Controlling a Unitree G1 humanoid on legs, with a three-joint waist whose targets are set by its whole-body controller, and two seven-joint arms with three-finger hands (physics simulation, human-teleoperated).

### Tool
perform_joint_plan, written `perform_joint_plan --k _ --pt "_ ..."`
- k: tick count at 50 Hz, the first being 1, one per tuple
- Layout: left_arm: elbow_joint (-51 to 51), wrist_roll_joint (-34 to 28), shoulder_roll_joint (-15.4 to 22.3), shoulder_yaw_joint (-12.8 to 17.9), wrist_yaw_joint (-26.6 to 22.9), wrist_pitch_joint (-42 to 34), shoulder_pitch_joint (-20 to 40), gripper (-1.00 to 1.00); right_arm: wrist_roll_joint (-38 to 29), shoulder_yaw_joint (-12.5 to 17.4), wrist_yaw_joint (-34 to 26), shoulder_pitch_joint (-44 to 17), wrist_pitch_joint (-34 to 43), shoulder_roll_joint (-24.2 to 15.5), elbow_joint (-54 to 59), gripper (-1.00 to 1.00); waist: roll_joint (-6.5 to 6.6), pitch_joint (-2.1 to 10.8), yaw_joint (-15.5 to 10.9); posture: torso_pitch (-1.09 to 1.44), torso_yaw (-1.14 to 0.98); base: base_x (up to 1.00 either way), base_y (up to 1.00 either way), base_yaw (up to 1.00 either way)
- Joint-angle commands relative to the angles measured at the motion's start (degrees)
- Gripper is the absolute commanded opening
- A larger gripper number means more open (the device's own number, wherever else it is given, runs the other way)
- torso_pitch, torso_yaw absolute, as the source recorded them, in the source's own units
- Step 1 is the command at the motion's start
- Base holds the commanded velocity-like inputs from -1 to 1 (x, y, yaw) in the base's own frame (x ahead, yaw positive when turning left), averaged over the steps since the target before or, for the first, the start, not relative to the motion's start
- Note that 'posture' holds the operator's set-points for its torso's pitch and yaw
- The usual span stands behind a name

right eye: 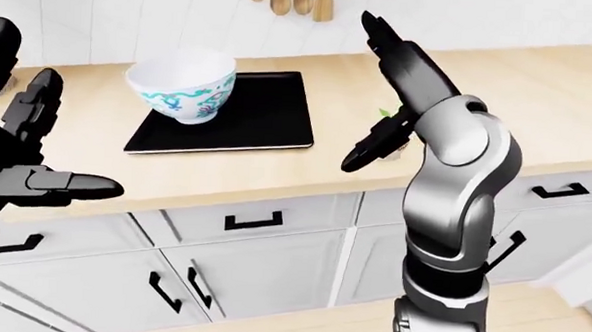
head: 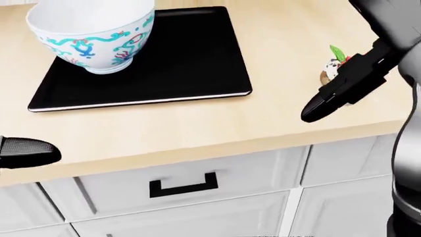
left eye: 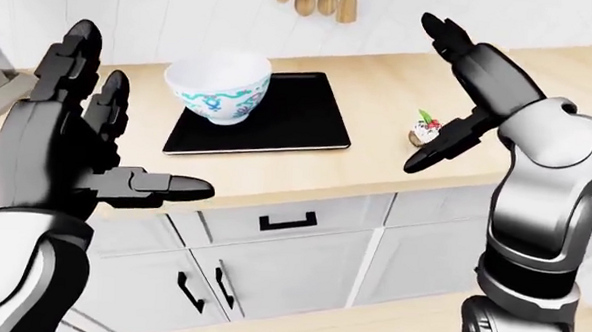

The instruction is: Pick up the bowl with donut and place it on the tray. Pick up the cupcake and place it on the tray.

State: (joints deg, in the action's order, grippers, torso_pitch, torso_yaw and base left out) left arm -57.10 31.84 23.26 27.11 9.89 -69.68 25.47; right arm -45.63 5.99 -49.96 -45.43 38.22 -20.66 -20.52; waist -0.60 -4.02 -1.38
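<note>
Bowl [left eye: 219, 85] sits on the tray's [left eye: 288, 124] far-left part, on the table [left eye: 379, 87]. Cupcake [left eye: 425, 129] stands on the table right of the tray, just beside the right hand [left eye: 457, 94], fingers spread, holding nothing. Left hand [left eye: 87, 138] raised, released, near-left. Wooden spoons [left eye: 316, 0] hang on the far wall.

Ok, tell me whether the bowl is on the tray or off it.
On it. The bowl stands upright on the black tray, at the tray's upper left in the head view.

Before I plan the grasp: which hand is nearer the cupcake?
Right. The right hand stands open near the cupcake; the left hand is far to its left, beyond the tray.
</note>
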Motion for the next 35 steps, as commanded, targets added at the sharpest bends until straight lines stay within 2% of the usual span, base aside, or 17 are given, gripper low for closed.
perform_joint_plan --k 1,2,3,4,6,9,12,13,14,15,17,19,20,23,24,26,35 --pt "-0.68 0.45 0.31 -0.2 -0.08 1.94 0.7 1.0 -0.79 1.23 1.07 -1.31 -0.28 -0.73 -1.11 1.0 -1.45 0.68 0.28 0.0 0.0 0.29 0.0 0.0" --pt "-0.66 0.47 0.32 -0.23 -0.07 2.17 0.47 1.0 -0.8 1.18 1.14 -1.12 -0.43 -0.69 -1.09 1.0 -4.45 1.55 0.7 0.0 0.0 0.21 0.0 0.0" --pt "-0.67 0.51 0.35 -0.22 -0.05 2.23 0.38 1.0 -0.78 1.22 1.12 -1.2 -0.4 -0.68 -1.07 1.0 -2.16 0.99 0.69 0.0 0.0 0.21 0.0 0.0" --pt "-0.63 0.53 0.4 -0.22 -0.02 2.29 0.35 1.0 -0.83 1.19 1.07 -1.26 -0.35 -0.71 -1.06 1.0 -2.58 1.68 0.24 0.0 0.0 0.21 0.0 0.0" --pt "-0.66 0.66 0.4 -0.18 0.06 2.41 0.25 1.0 -0.94 1.06 1.05 -1.2 -0.37 -0.63 -1.09 1.0 -1.74 2.22 0.87 0.0 0.0 0.21 0.0 0.0" --pt "-0.73 1.05 0.56 0.31 0.14 2.39 0.11 1.0 -1.03 1.19 1.38 -1.1 -0.53 -0.56 -0.85 1.0 -0.26 0.97 1.22 0.0 0.0 0.11 0.0 0.0" --pt "-0.96 1.43 0.65 0.48 0.38 2.43 -0.15 1.0 -1.14 1.01 1.25 -0.99 -0.61 -0.49 -0.91 1.0 1.16 1.07 2.13 0.0 0.0 0.0 0.0 0.0" --pt "-0.92 1.46 0.68 0.47 0.4 2.53 -0.22 1.0 -1.14 1.02 1.26 -1.05 -0.69 -0.51 -0.82 1.0 2.3 1.34 2.4 0.0 0.0 0.0 0.0 0.0" --pt "-0.82 1.56 0.75 0.62 0.41 2.67 -0.28 1.0 -1.28 0.91 1.04 -0.94 -0.68 -0.49 -0.97 1.0 4.27 2.8 2.41 0.0 0.0 0.23 0.0 0.0" --pt "-0.75 1.63 0.8 0.68 0.44 2.78 -0.38 1.0 -1.3 0.9 1.1 -0.87 -0.85 -0.42 -0.93 1.0 3.02 1.46 2.33 0.0 0.0 0.23 0.0 0.0" --pt "-0.82 1.77 0.82 0.76 0.48 2.88 -0.56 1.0 -1.13 1.06 1.34 -0.81 -1.16 -0.33 -0.71 1.0 3.34 1.66 1.63 0.0 0.0 0.23 0.0 0.0" --pt "-0.98 2.15 0.92 1.14 0.6 2.79 -0.71 1.0 -1.26 1.18 1.58 -1.1 -0.86 -0.27 -0.57 1.0 3.37 0.23 1.4 0.0 0.0 0.05 0.0 0.0" --pt "-1.19 2.54 0.98 1.54 0.72 2.52 -0.67 1.0 -1.34 1.19 1.35 -1.27 -0.48 -0.32 -0.86 1.0 3.01 1.18 1.32 0.0 0.0 0.0 0.0 0.0" --pt "-1.65 3.66 1.18 2.39 1.22 2.05 -0.77 1.0 -1.36 1.21 0.95 -1.43 -0.1 -0.55 -1.36 1.0 -0.03 0.66 1.43 0.0 0.0 0.0 0.0 0.0" --pt "-1.78 4.12 1.3 2.72 1.42 1.87 -0.73 1.0 -1.43 1.2 0.65 -1.54 0.12 -0.66 -1.65 1.0 1.59 0.92 1.31 0.0 0.0 0.0 0.0 0.0" --pt "-1.64 4.51 1.54 2.86 1.7 2.1 -0.87 1.0 -1.43 1.21 0.47 -1.65 0.23 -0.72 -1.79 1.0 1.61 1.74 1.6 0.0 0.0 0.0 0.0 0.0" --pt "-1.46 6.46 2.37 3.49 3.14 2.24 -0.83 1.0 -1.33 1.33 0.23 -1.23 0.25 -0.82 -2.31 1.0 2.35 2.35 2.34 0.0 0.0 0.0 0.0 0.0"
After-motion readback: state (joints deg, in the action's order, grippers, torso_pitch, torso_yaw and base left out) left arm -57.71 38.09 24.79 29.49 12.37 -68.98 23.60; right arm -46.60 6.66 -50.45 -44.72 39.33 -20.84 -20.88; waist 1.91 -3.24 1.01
